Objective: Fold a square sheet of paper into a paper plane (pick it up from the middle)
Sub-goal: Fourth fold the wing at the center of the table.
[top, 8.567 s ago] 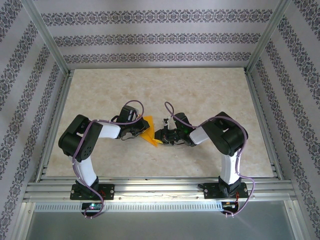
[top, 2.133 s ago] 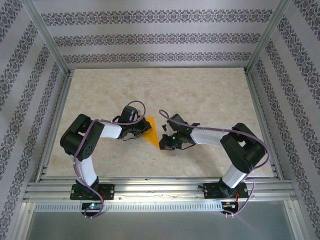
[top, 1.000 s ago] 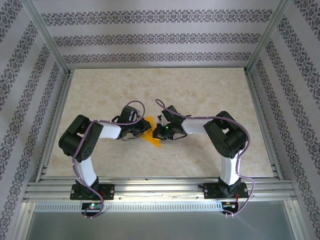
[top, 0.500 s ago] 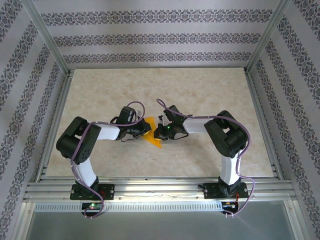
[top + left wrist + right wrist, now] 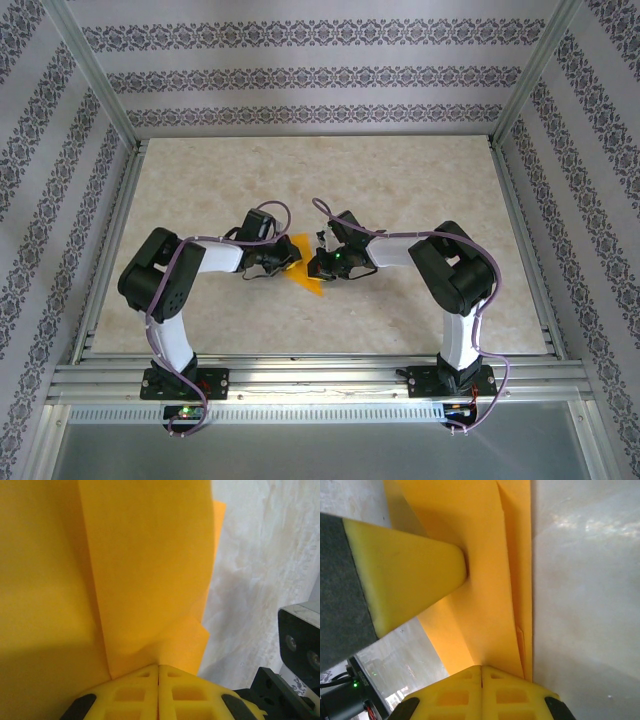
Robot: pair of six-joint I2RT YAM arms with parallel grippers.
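Observation:
The orange sheet of paper (image 5: 306, 275) lies folded into a pointed wedge on the table between my two grippers. In the left wrist view the paper (image 5: 150, 570) shows layered flaps, and a crease runs into the closed tips of my left gripper (image 5: 158, 667), which is shut on a fold. From above, the left gripper (image 5: 288, 257) is at the wedge's left edge. My right gripper (image 5: 316, 265) is shut at the right edge. In its wrist view the right gripper (image 5: 481, 668) rests its closed tips on the paper (image 5: 485, 590), with a left finger (image 5: 410, 575) touching the same sheet.
The beige marbled table (image 5: 400, 190) stretches bare to the back and to both sides, bounded by an aluminium frame (image 5: 300, 372) and patterned walls. A black part of the right arm (image 5: 300, 645) sits close beside the paper in the left wrist view.
The right gripper moved from the wedge's lower tip up to its middle about a second ago and has stayed there. The left jaws closed fully on the fold.

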